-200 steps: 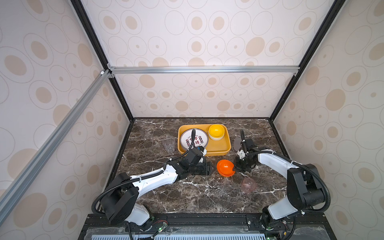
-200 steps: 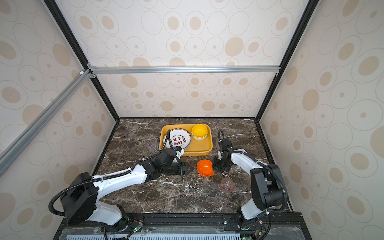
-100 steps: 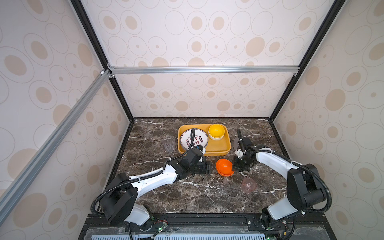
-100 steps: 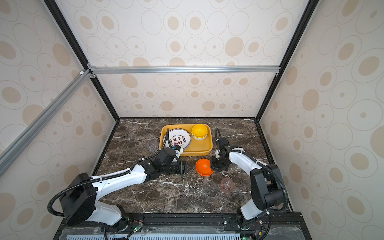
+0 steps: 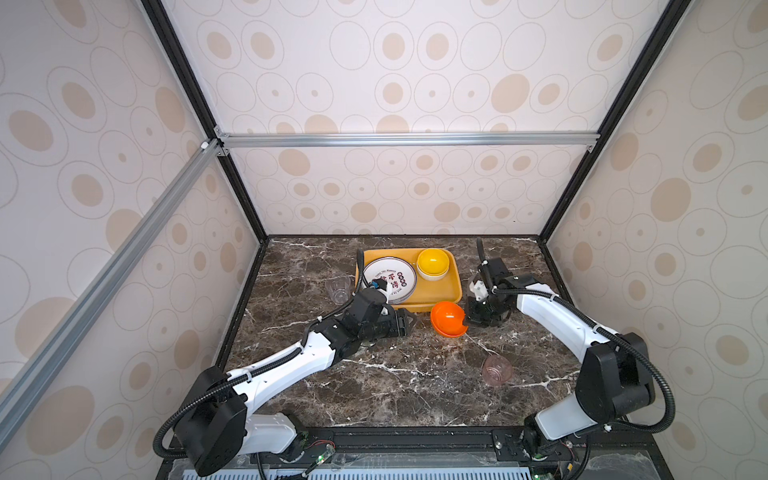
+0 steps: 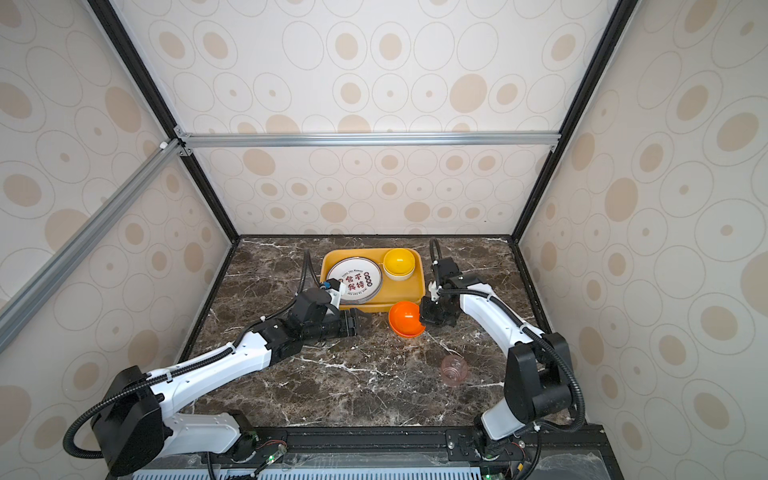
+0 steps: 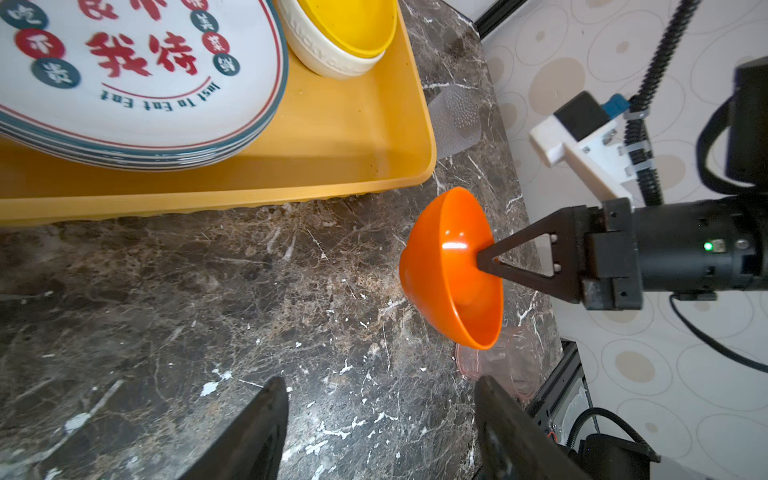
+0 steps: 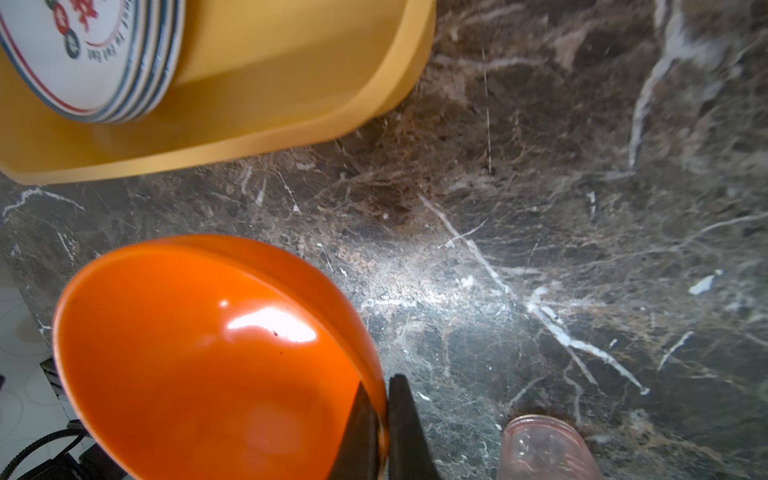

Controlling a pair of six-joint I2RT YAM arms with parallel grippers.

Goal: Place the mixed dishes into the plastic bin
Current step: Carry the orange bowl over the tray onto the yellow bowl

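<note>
Pink cup (image 5: 496,371) rests on the dark marble counter (image 5: 374,395), well in front of the yellow-orange plastic bin (image 5: 441,298). Nearer the bin, the right jaws pinch shut on the rim of a tilted orange bowl (image 5: 448,319) just off its front right corner, and the left jaws gape wide and empty, facing the bowl. Inside the bin sit stacked white plates (image 5: 388,279) and a yellow-lined bowl (image 5: 433,263). A clear cup (image 5: 338,287) stands just beside its left wall.
</note>
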